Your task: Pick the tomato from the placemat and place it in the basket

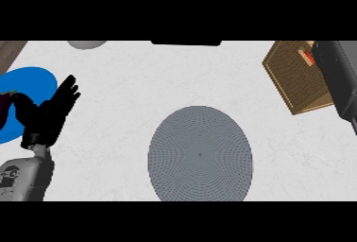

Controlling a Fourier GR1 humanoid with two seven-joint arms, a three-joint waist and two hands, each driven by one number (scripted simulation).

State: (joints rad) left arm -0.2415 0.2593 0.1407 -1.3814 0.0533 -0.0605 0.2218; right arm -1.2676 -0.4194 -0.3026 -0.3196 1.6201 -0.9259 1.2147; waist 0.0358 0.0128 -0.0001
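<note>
The tomato [307, 56] showed only as a small red patch with a pale fleck. It sat at the far right of the scene, within the outline of the basket [296, 82] near its far right side. It was right against a dark grey shape that came down along the right edge. That shape was the right arm [343, 80]. The right hand [324, 53] merged into it beside the tomato, and its state could not be told. Whether the tomato was resting in the basket or being held over it could not be told either.

The basket was a tan woven box, turned at an angle, with its right side hidden under the arm. The placemat [199, 153], a grey oval of fine weave, lay near the middle, and its near end was cut off by the lower edge. White counter [125, 71] ran between the placemat and the basket and also to the left of the placemat.

The left hand [47, 113] stood open at the left, fingers straight and pointing away, holding nothing. It overlapped a blue plate [31, 80] that carried a dark purple eggplant [5, 106] at the left edge. At the far edge were a grey rounded object [87, 44] and a black object [186, 43], both cut off.
</note>
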